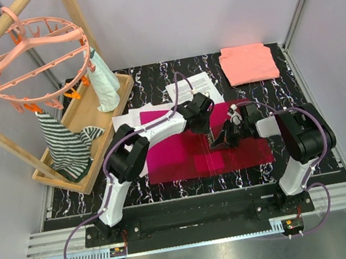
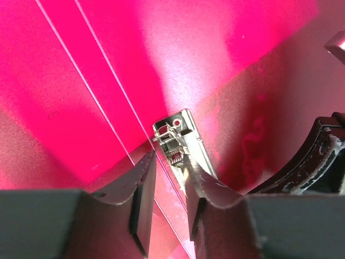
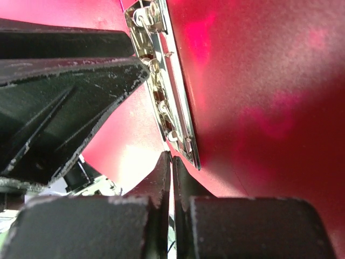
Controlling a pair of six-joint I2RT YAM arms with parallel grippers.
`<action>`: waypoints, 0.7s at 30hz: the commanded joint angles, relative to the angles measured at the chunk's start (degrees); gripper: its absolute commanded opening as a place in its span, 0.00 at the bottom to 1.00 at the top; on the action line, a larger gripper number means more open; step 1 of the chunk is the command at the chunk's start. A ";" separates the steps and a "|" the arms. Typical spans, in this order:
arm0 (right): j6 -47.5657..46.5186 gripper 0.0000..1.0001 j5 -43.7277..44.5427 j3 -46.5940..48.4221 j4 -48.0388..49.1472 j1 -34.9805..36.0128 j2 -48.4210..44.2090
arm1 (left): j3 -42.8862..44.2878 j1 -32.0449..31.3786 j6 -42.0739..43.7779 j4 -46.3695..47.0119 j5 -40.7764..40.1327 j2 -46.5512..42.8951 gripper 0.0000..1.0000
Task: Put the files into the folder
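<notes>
Folder (image 1: 184,157) open overhead, files (image 1: 196,85) behind it, metal clip (image 2: 181,139) in wrist views

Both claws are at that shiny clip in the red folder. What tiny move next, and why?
Probably the left gripper pinches the metal clip to lift it: its fingers straddle the clip's end, the right gripper is shut beside it, and the files lie outside the folder.

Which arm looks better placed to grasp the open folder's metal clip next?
Probably left. The left gripper has its jaws apart, astride the end of the metal clip in the open folder; the right gripper is shut, its tip only beside the clip.
</notes>
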 commanded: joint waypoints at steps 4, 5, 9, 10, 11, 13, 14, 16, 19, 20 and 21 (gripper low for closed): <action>-2.69 0.00 4.58 0.78 -3.86 0.18 -2.71 | 0.73 -0.34 0.22 1.01 -3.78 -0.20 0.24; -2.95 0.00 4.50 0.78 -3.95 0.18 -2.63 | 0.37 -0.34 0.30 1.88 -3.61 -0.55 0.26; -2.86 0.00 3.88 0.69 -3.51 0.18 -1.75 | -1.21 -0.25 -0.22 3.20 -5.89 -3.01 0.35; -2.86 0.00 3.79 0.69 -3.25 0.18 -1.75 | -1.47 -0.25 -0.57 3.29 -6.24 -3.19 0.37; -2.69 0.00 3.71 0.60 -3.07 0.18 -1.75 | -1.65 -0.25 -0.57 3.55 -6.51 -3.45 0.37; -2.51 0.00 3.62 0.60 -2.81 0.18 -1.83 | -1.83 -0.25 -1.01 3.91 -6.77 -3.54 0.36; -2.43 0.00 3.53 0.51 -2.81 0.18 -1.83 | -1.83 -0.16 -1.28 4.00 -6.86 -3.45 0.35; -2.60 0.00 3.35 0.51 -2.63 0.18 -1.66 | -1.92 -0.07 -1.63 4.35 -6.69 -3.45 0.32; -2.86 0.00 3.18 -0.01 -2.46 0.18 -1.57 | -1.83 0.37 -2.15 4.44 -6.68 -3.37 0.31; -2.86 0.00 3.18 -0.27 -2.28 0.18 -1.40 | -1.83 0.45 -2.24 4.44 -6.69 -3.45 0.29; -2.86 0.00 3.18 -0.45 -2.19 0.18 -1.48 | -2.00 0.54 -2.42 4.44 -6.77 -3.54 0.29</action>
